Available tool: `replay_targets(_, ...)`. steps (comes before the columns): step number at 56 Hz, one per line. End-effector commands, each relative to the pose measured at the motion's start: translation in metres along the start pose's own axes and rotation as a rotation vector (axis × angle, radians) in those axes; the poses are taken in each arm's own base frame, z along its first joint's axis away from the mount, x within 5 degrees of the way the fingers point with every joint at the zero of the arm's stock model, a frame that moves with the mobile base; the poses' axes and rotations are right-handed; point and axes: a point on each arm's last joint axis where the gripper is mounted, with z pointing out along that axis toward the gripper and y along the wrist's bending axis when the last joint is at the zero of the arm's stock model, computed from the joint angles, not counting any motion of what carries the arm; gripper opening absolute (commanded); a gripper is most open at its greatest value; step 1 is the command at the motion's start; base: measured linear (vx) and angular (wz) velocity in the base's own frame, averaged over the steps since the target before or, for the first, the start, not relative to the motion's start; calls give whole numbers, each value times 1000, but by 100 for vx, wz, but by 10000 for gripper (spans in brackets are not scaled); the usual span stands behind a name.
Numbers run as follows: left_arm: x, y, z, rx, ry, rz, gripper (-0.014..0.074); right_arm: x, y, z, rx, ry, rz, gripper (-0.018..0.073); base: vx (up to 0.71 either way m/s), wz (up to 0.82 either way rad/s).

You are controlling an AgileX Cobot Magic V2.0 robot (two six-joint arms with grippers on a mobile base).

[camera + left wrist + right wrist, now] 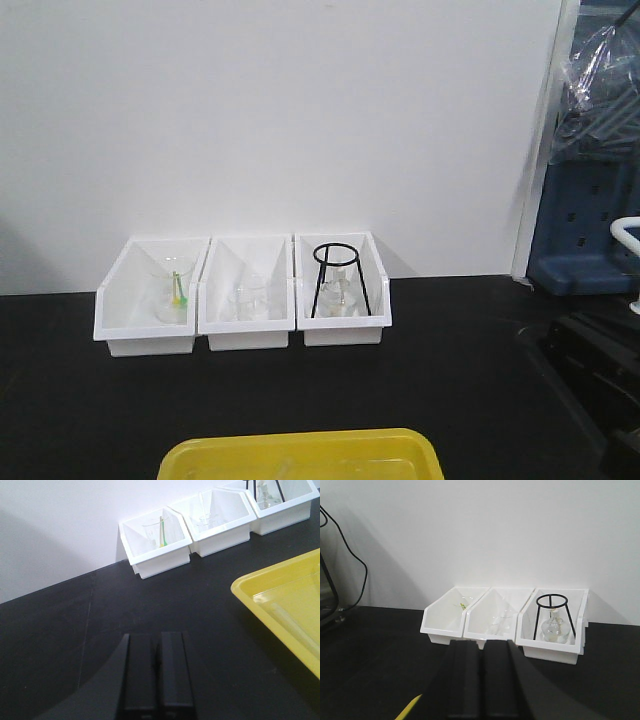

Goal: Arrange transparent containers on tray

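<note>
The yellow tray (300, 441) lies at the near edge of the black table. In the left wrist view its corner (270, 571) shows at the right, with one clear test tube (291, 626) lying flat inside. The front view shows only faint clear shapes (372, 464) on the tray floor. My left gripper (158, 636) is shut and empty, low over bare table to the left of the tray. My right gripper (482, 642) is also shut and empty, pointing at the white bins, with a sliver of the tray (409, 709) at its lower left.
Three white bins (245, 322) stand in a row against the white wall, holding beakers, a green-stemmed item (162, 530) and a black wire stand (552, 615) over a flask. Dark equipment (590, 370) and a blue unit (585, 230) fill the right side.
</note>
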Motion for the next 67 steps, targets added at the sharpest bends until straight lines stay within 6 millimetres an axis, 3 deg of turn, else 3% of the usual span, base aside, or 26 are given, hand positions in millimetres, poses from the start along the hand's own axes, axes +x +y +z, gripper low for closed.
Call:
replay_targets(1,4,-1,1,-11,-62,-10,-6,-12,-2,-3,47,-46,-72,-13,0,0)
replay_targets(21,4,-1,1,-11,-62,-10,-6,-15,-3,6,28,-101,-102,-13,0,0)
replay_targets(30,4,-1,1,-11,-62,-10,-6,-24,-14,3,160,-188,-130,-13,0,0)
replay_targets(44,4,-1,1,-11,-62,-10,-6,-3,-25,-22,344,47,-44,-13,0,0)
replay_targets(53,4,-1,1,-11,-62,-10,-6,35,-21,-50,330,32,-104,-13,0,0)
replay_targets(67,4,-1,1,-11,-62,-10,-6,142,-32,-82,400,6,-144,-13,0,0)
